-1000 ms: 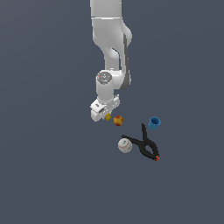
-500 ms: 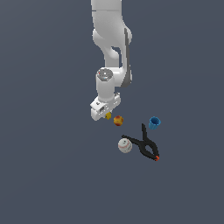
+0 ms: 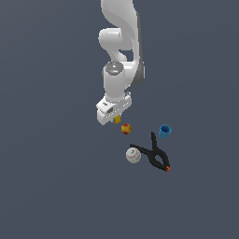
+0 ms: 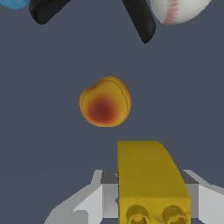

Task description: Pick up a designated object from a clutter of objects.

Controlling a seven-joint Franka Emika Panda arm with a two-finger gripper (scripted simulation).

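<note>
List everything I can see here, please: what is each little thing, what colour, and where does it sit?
yellow blocky piece: one, yellow, between the end effector's fingers.
red-yellow ball: one, red and yellow, just beside the yellow piece, apart from it.
blue cup: one, blue, toward the exterior view's right of the ball.
baseball: one, white with red stitching, below the ball in the exterior view.
clamp: one, black with red tips, beside the baseball.
arm: one, white.
end effector: one, white, around the yellow piece.
</note>
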